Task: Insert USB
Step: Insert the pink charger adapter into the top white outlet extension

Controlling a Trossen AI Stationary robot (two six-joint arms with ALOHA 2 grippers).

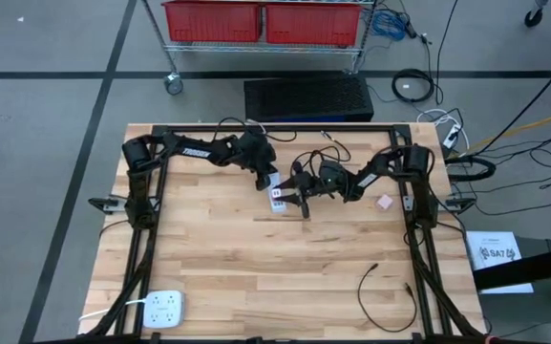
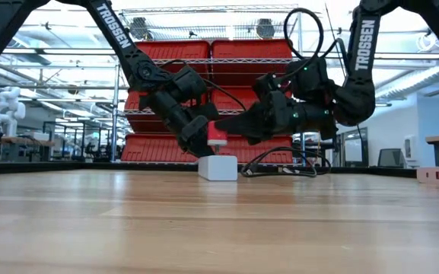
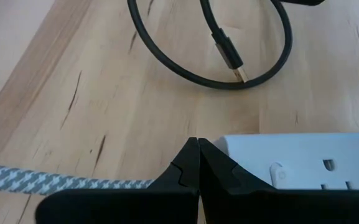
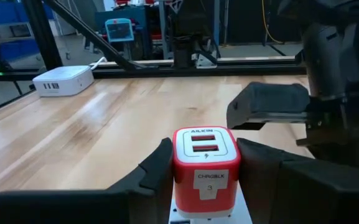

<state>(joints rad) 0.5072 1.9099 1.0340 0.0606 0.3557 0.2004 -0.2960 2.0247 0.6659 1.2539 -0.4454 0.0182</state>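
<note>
While right end effector [image 4: 205, 169] grips red charger [image 4: 205, 163], left shut

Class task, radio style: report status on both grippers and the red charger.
Right gripper shut on red USB charger, seated on white power strip. Left gripper shut, pressing strip. USB cable loose.

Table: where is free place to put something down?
Bare wood lies between the white strip at the near left corner and the loose cable near right. Crowded at the far middle, where both grippers meet over the red charger.
</note>
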